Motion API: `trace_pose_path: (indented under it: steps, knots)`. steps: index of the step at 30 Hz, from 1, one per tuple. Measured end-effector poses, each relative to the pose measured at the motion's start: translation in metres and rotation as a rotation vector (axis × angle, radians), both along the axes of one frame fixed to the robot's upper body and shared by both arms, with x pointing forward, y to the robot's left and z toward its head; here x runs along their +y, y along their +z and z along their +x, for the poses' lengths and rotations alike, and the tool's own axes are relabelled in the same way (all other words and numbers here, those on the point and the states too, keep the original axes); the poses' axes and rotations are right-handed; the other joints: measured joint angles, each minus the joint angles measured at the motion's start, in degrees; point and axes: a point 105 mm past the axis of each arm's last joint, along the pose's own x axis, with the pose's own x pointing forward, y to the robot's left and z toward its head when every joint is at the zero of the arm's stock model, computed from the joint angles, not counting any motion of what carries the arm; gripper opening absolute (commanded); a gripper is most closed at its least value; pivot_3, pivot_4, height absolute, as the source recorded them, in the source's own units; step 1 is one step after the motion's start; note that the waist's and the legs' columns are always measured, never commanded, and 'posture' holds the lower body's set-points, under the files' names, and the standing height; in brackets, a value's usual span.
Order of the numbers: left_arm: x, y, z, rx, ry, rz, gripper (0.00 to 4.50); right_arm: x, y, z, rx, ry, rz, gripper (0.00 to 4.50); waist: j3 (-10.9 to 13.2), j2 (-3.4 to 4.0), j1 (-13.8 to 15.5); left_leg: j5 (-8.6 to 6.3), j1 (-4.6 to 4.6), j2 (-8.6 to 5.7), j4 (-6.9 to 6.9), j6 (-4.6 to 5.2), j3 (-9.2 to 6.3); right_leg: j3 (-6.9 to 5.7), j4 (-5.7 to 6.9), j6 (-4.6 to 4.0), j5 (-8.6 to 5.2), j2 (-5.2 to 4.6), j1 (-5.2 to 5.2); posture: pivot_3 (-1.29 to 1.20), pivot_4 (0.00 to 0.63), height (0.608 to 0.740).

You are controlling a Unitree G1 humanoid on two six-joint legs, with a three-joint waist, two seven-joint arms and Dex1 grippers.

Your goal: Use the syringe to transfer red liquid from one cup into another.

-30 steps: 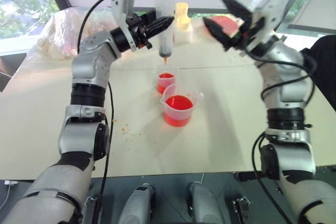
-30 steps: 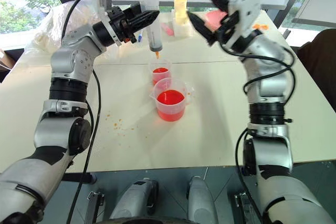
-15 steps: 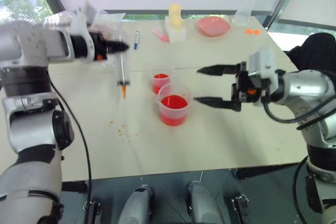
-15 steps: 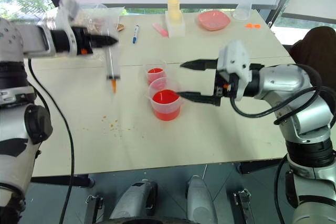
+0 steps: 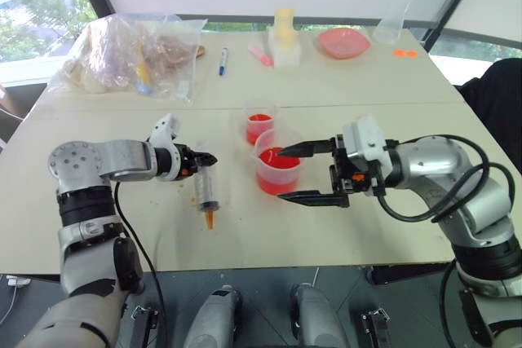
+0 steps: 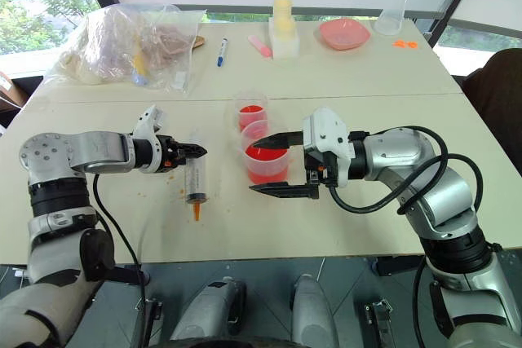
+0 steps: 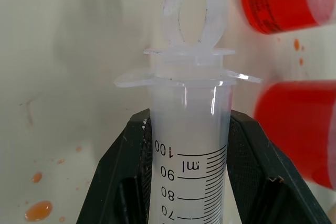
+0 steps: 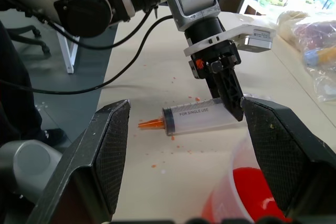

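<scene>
On the pale surface [image 6: 351, 226] the measuring beaker [image 6: 265, 154] and the small tumbler [image 6: 249, 111] behind it both hold red liquid [image 6: 265, 154] — so the transfer looks largely done. The right gripper [image 6: 281, 165] hovers by the beaker, fingers wide apart and empty. The syringe [image 6: 194, 177] lies on the surface, orange tip toward the near edge, barrel apparently empty — the left gripper [image 6: 192, 151] fingers are opening around its plunger end, release under way.
</scene>
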Motion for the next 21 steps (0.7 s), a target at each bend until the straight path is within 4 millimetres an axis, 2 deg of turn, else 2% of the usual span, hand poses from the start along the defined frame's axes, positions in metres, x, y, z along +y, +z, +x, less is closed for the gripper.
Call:
trace_pose_path:
  steps: [2, 5, 12, 14, 15, 17, 19, 21]
  knots:
    - [0.003, -0.004, -0.002, 0.018, 0.03, 0.004, 3.56, 0.0, -0.002, 0.0, 0.006, -0.01, 0.001, 3.56, 0.0, -0.02, -0.2, 0.01, 0.02, 0.01, -0.01, -0.02, 0.0, 0.02, 0.02, -0.01, 0.0, 0.02, -0.01, 0.0, 0.15, 0.74]
    - [0.002, -0.001, -0.003, 0.014, 0.052, -0.012, 4.47, 0.0, -0.004, 0.001, 0.018, -0.022, 0.002, 3.56, 0.0, -0.02, -0.2, 0.03, 0.05, 0.01, -0.01, -0.04, 0.02, 0.04, 0.03, -0.02, 0.01, 0.02, 0.01, 0.0, 0.15, 0.74]
    - [0.013, 0.008, -0.003, 0.025, 0.173, 0.031, 4.47, -0.005, -0.008, 0.002, 0.028, -0.064, -0.002, 3.56, 0.0, -0.02, 0.0, 0.04, 0.05, 0.01, -0.01, -0.06, 0.03, 0.07, 0.02, -0.05, 0.02, 0.03, 0.01, 0.0, 0.15, 0.74]
    - [0.021, 0.028, 0.002, -0.135, 0.198, 0.131, 4.47, -0.014, -0.007, 0.005, 0.041, -0.115, 0.009, 3.56, 0.0, -0.1, 0.0, 0.04, -0.03, -0.03, -0.03, -0.07, 0.05, 0.03, -0.03, -0.08, 0.01, 0.04, -0.02, 0.0, 0.15, 0.74]
    - [0.032, 0.048, 0.007, -0.281, 0.236, 0.214, 4.47, -0.021, -0.006, 0.007, 0.048, -0.154, 0.021, 3.56, 0.0, -0.11, 0.0, 0.06, -0.06, -0.07, -0.07, -0.09, 0.09, 0.03, -0.14, -0.13, 0.05, 0.09, -0.02, 0.0, 0.15, 0.74]
    - [0.039, 0.092, 0.004, -0.568, 0.227, 0.219, 4.47, -0.038, 0.0, 0.014, 0.039, -0.259, 0.055, 3.56, -0.1, 0.1, 0.0, 0.05, 0.02, 0.02, -0.28, -0.08, 0.19, 0.08, -0.48, -0.18, 0.05, 0.08, 0.09, 0.0, 0.15, 0.74]
    - [0.035, 0.103, -0.006, -0.721, 0.138, 0.232, 4.47, -0.054, 0.005, 0.021, 0.014, -0.367, 0.088, 3.56, -0.3, 0.35, 0.0, 0.01, 0.16, 0.07, -0.38, 0.0, 0.24, 0.08, -0.72, -0.35, -0.03, 0.07, 0.28, 0.0, 0.15, 0.74]
    - [0.036, 0.083, -0.018, -0.773, 0.029, 0.308, 4.47, -0.076, 0.003, 0.028, 0.017, -0.504, 0.107, 3.56, -0.3, 0.42, -0.2, -0.05, 0.22, 0.14, -0.46, 0.09, 0.36, 0.1, -0.8, -0.39, -0.06, 0.07, 0.32, 0.0, 0.15, 0.74]
